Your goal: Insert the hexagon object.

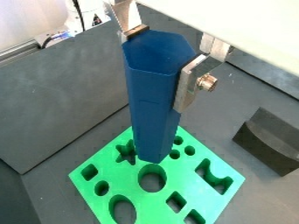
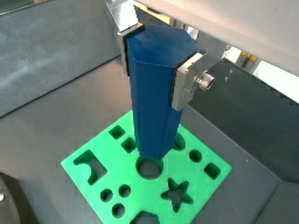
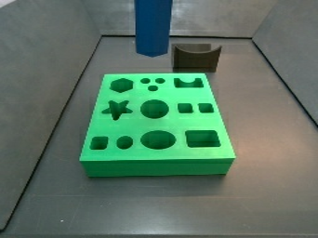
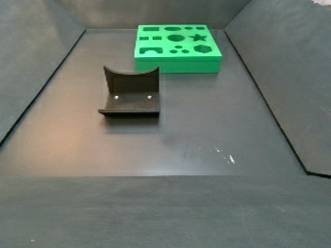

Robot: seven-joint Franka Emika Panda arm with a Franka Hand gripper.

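My gripper [image 1: 162,54] is shut on the top of the hexagon object [image 1: 152,105], a tall blue faceted bar that hangs upright. Both wrist views show a silver finger [image 2: 187,74] on either side of the bar [image 2: 155,105]. Below it lies the green board [image 1: 222,188] with several shaped holes, also seen in the wrist view from its opposite side [image 2: 140,188]. In a side view the bar's lower end [image 3: 152,28] hangs above the board's far edge [image 3: 149,165], apart from it. The gripper is out of frame in both side views.
A dark brown block with a curved notch [image 3: 196,56] stands on the floor behind the board, also visible in a wrist view [image 1: 271,140]. In a side view it [image 4: 130,95] sits nearer than the board [image 4: 177,64]. Dark walls ring the floor.
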